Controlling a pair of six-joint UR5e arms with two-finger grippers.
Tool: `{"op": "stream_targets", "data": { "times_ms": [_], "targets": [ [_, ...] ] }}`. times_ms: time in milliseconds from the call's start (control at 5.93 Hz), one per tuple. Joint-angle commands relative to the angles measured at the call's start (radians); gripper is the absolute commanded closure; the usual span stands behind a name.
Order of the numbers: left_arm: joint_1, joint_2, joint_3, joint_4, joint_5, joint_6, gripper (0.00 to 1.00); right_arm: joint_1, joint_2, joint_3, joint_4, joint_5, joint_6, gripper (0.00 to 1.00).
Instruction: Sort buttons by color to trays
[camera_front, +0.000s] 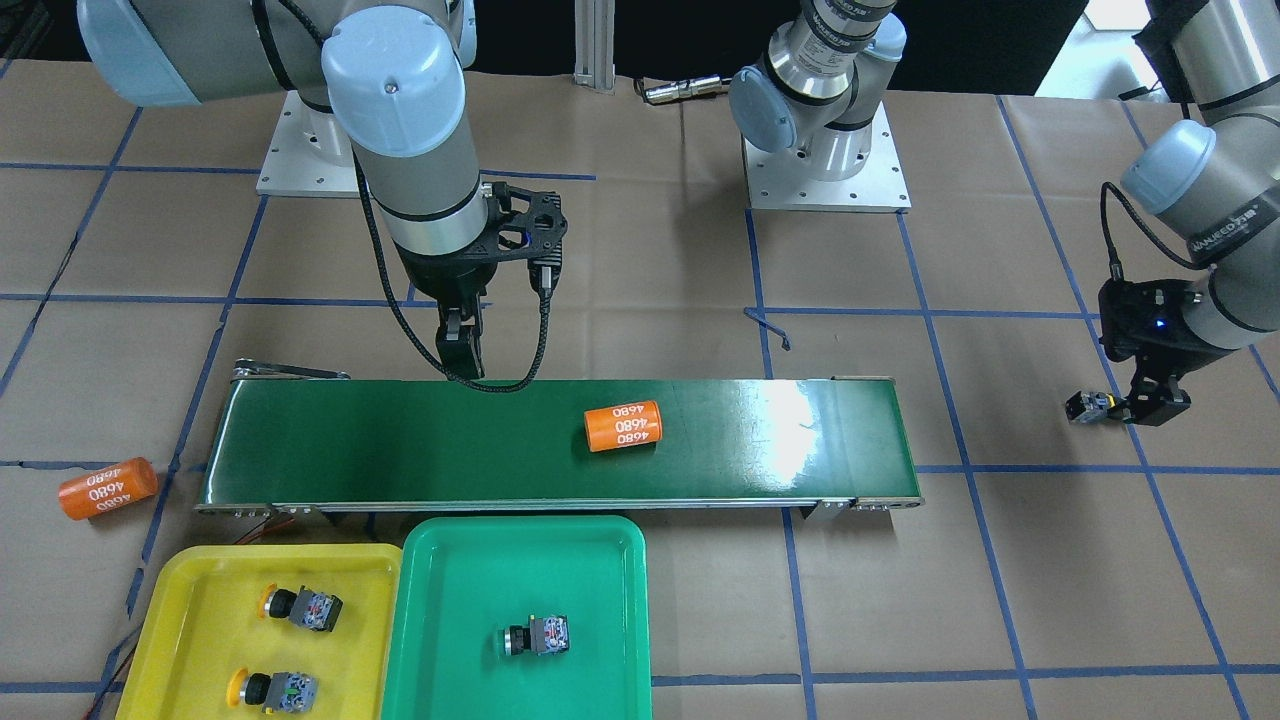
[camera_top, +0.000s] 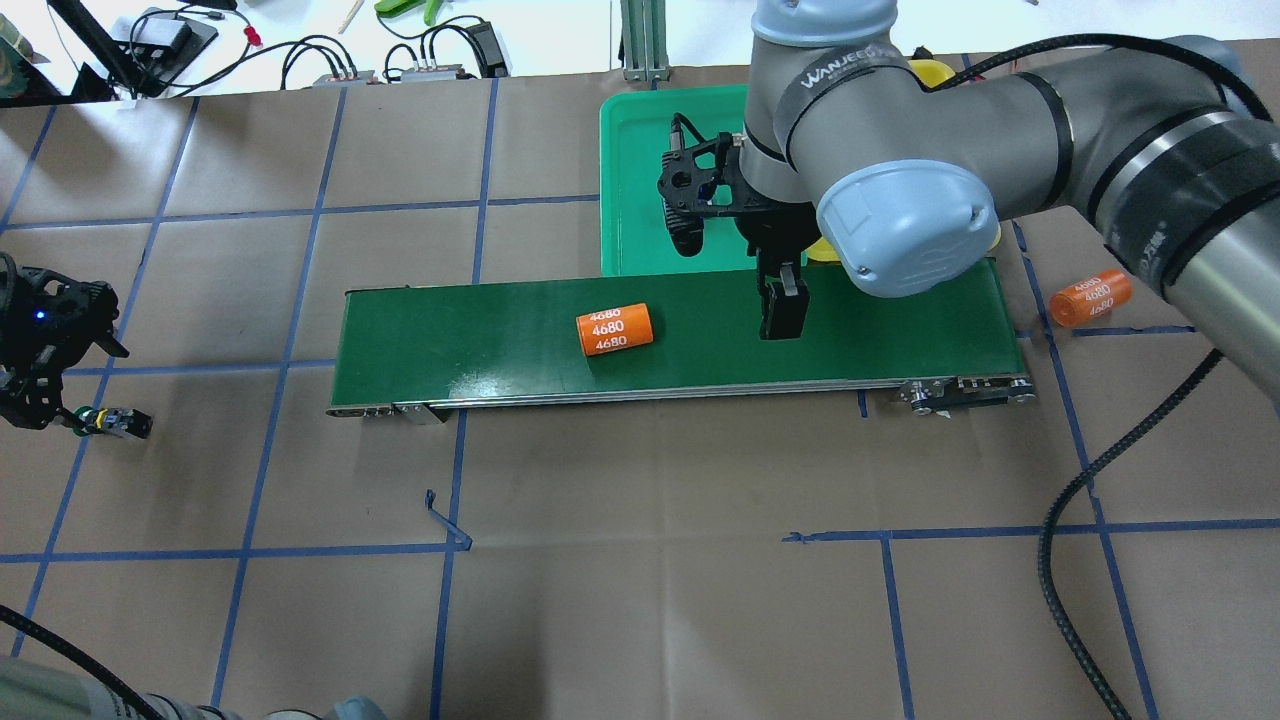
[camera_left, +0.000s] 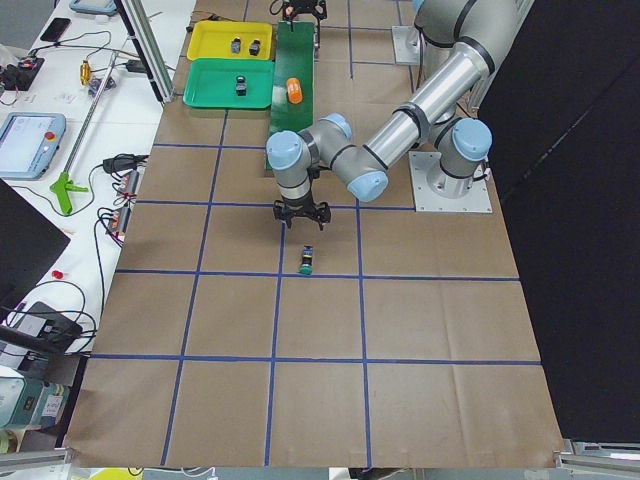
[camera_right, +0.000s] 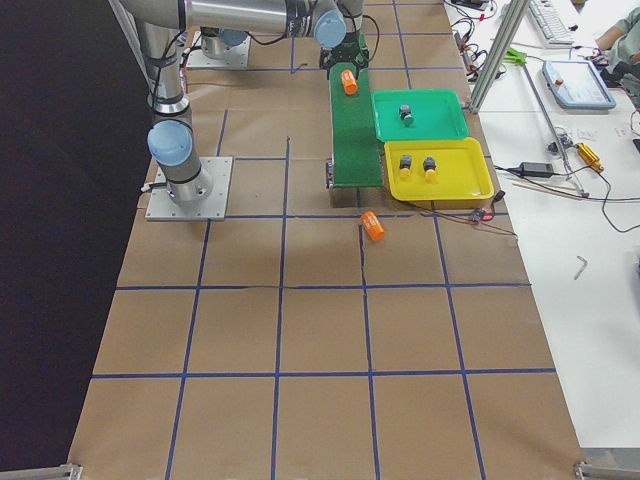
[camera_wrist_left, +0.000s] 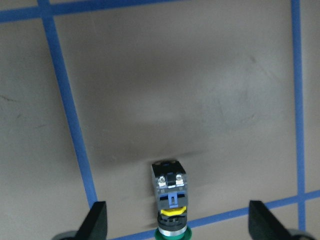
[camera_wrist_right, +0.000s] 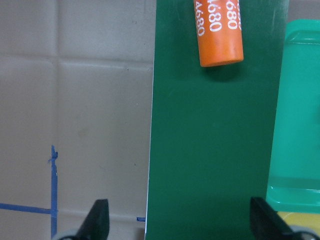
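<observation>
Underneath, brown paper over the whole table, ruled into squares by blue tape. Across the middle of the front-facing view, a long, glossy dark-green conveyor belt carrying one orange cylinder marked 4680. Off the belt, at the left edge, a second orange cylinder. Down the left of the left-end view, a white workbench strewn with cables and devices; at the right, a black curtain.

At lower left of the front-facing view, the yellow tray and the green tray side by side, rims meeting. In the yellow one, two yellow-capped buttons on their sides, long axes roughly left-right, caps to the left. In the green one, a single button lying likewise.

Far right of that view, on bare paper well apart from belt and trays, the fourth button. Lies on its side, long axis left-right, block end to the left, cap toward the left gripper. From the left wrist camera, long axis up-down, green cap at the bottom edge. Left gripper spread wide, fingers either side of the cap, clear of it. Right gripper at the belt's upper edge, likewise spread wide, empty.
</observation>
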Motion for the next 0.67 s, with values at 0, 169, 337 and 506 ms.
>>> {"op": "stream_targets", "data": {
  "times_ms": [0, 169, 337, 506],
  "targets": [
    [0.045, -0.109, -0.005, 0.176, -0.018, 0.080, 0.02, 0.000, 0.010, 0.007, -0.039, 0.001, -0.032, 0.00],
    [0.064, -0.121, -0.011, 0.176, -0.052, 0.079, 0.02, 0.000, 0.010, 0.007, -0.039, 0.001, -0.026, 0.00],
    [0.071, -0.112, -0.048, 0.167, -0.057, 0.065, 0.02, -0.003, 0.010, 0.005, -0.041, 0.001, -0.024, 0.00],
    [0.076, -0.120, -0.066, 0.178, -0.066, 0.059, 0.11, -0.005, 0.010, 0.005, -0.048, 0.001, -0.024, 0.00]
  ]
}}
